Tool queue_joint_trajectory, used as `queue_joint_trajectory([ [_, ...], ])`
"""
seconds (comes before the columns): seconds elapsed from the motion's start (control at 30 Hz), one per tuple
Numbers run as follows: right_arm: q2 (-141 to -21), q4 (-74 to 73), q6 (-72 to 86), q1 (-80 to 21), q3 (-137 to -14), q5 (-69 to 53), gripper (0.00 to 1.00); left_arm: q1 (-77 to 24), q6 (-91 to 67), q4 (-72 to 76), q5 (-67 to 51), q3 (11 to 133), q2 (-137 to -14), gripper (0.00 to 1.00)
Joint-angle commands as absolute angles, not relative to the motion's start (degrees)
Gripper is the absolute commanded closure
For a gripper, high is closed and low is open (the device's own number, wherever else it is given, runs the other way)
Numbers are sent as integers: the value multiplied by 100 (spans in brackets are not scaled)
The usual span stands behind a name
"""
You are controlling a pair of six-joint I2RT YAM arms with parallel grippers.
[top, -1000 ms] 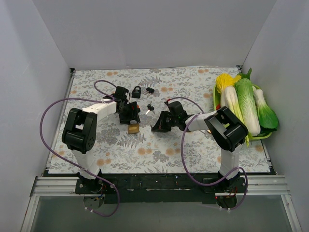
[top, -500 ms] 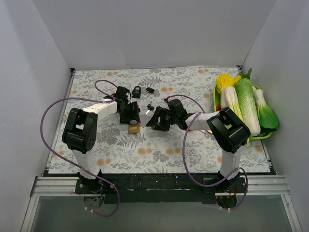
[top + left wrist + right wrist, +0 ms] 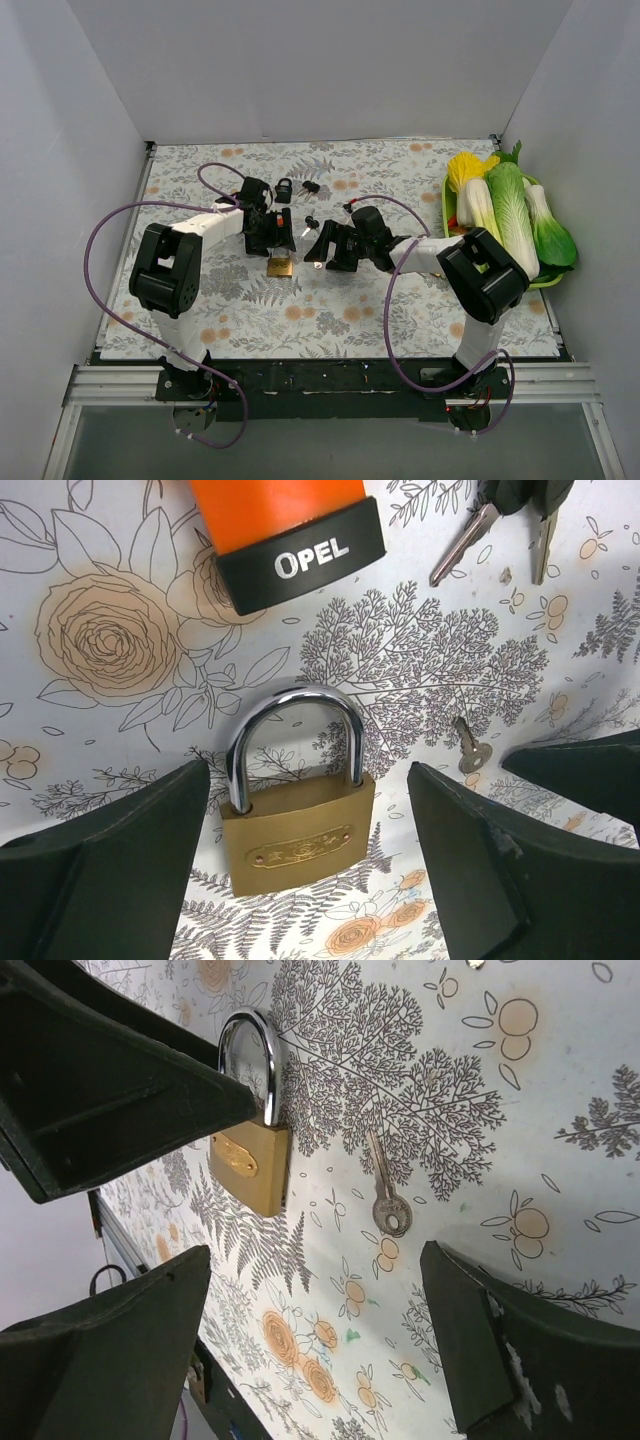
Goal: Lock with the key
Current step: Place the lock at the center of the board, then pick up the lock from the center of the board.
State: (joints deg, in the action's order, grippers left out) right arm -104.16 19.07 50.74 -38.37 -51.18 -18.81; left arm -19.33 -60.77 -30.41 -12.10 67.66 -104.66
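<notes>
A: Starting at the left gripper (image 3: 310, 770): spread wide or closed?

B: Spread wide, gripping nothing. Hovering low over the brass padlock (image 3: 298, 845), lying flat right between the fingers, shackle end pointing forward, away from the wrist.

A: Why placed so?

B: Probably just let go of the brass body, after keeping it steady for the key. Only a judgement.

A: And the right gripper (image 3: 315, 1260)?

B: Also opened wide, also empty. Aimed at the small silver key (image 3: 385, 1195), lying flat just ahead, between the two fingers, not touched. Padlock seen ahead and to its left, close to a finger of the other arm.

A: So one held, one used the key?

B: Seems so. Nothing grasped any more, so about done.

A: Farther out from the left one?

B: Ahead, an orange tag with a black band marked OPEL (image 3: 290, 520). Ahead and to the right, a bunch of black-headed keys (image 3: 510, 505).

A: Surface and room?

B: Under everything, a flowered table cloth (image 3: 400, 310). On three sides, plain white walls (image 3: 300, 70). Far to the right of the right gripper, a green tray (image 3: 540, 285) with Chinese cabbages (image 3: 510, 215), well apart from the work.
</notes>
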Motion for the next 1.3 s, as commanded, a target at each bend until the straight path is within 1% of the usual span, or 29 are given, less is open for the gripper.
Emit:
queue_joint_trajectory([
  [0.0, -10178, 1644, 4493, -3797, -5062, -1906, 6, -1872, -5968, -3182, -1441, 6891, -10135, 18],
  [0.1, -9810, 1425, 3685, -3657, -5203, -2178, 6, -1741, -5889, -3129, -1722, 6926, -9748, 15],
  [0.13, -9704, 1154, 3361, -3613, -5316, -2258, 6, -1627, -5845, -3138, -1801, 6961, -9651, 14],
  [0.17, -9503, 969, 2766, -3560, -5387, -2311, 6, -1539, -5801, -3112, -2071, 6987, -9424, 13],
  [0.2, -9414, 784, 2386, -3438, -5475, -2433, 5, -1460, -5696, -3111, -2196, 7022, -9326, 8],
  [0.23, -9309, 556, 2016, -3376, -5641, -2478, 5, -1311, -5600, -3059, -2328, 7109, -9195, 5],
  [0.27, -9151, 110, 1169, -3332, -5747, -2505, 4, -1240, -5486, -3024, -2477, 7180, -9106, 2],
  [0.33, -9009, -481, 399, -3217, -5941, -2391, 3, -1073, -5178, -2953, -2908, 7312, -8886, 2],
  [0.37, -8922, -1005, 21, -3182, -6124, -2382, 3, -1029, -5098, -2944, -3066, 7460, -8851, 2],
  [0.4, -8877, -1263, -678, -3086, -6204, -2277, 3, -994, -5054, -2970, -3207, 7532, -8833, 2],
  [0.43, -8833, -1501, -1007, -3024, -6275, -2224, 2, -932, -4949, -3006, -3347, 7619, -8842, 2],
  [0.47, -8790, -2103, -1298, -2954, -6415, -2215, 2, -906, -4913, -3119, -3427, 7768, -8877, 2],
  [0.5, -8780, -2396, -1901, -2779, -6512, -2206, 3, -879, -4887, -3172, -3532, 7822, -8903, 2],
  [0.57, -8815, -3038, -2406, -2559, -6827, -2154, 3, -818, -4860, -3252, -3638, 7910, -8912, 2],
  [0.6, -8859, -3667, -2930, -2349, -6933, -1962, 4, -809, -4878, -3252, -3665, 7901, -8912, 2],
  [0.67, -9086, -4164, -3338, -2137, -7162, -1733, 5, -791, -4948, -3164, -3700, 7884, -8877, 2],
  [0.7, -9192, -4801, -3540, -1918, -7433, -1566, 7, -791, -4957, -3147, -3718, 7884, -8868, 2],
  [0.77, -9464, -5254, -3980, -1706, -7646, -1451, 9, -782, -4931, -3138, -3744, 7919, -8894, 2],
  [0.83, -9615, -5666, -4261, -1503, -7796, -1205, 13, -791, -4887, -3190, -3718, 8006, -8947, 2],
  [0.97, -9738, -5547, -4517, -1424, -7586, -599, 19, -782, -4816, -3296, -3674, 8112, -9070, 2],
  [1.07, -9747, -5222, -4579, -1424, -7366, -405, 25, -782, -4834, -3287, -3709, 8086, -9105, 2],
  [1.1, -9782, -5151, -4579, -1415, -7322, -282, 29, -782, -4851, -3278, -3735, 8077, -9123, 2],
  [1.17, -9896, -4993, -4597, -1415, -7181, -176, 34, -782, -4878, -3270, -3718, 8051, -9123, 2],
  [1.2, -9905, -4957, -4631, -1424, -7128, -124, 38, -782, -4878, -3270, -3718, 8051, -9123, 2],
  [1.27, -9905, -4870, -4676, -1424, -6979, -140, 41, -782, -4878, -3296, -3700, 8051, -9114, 2],
])
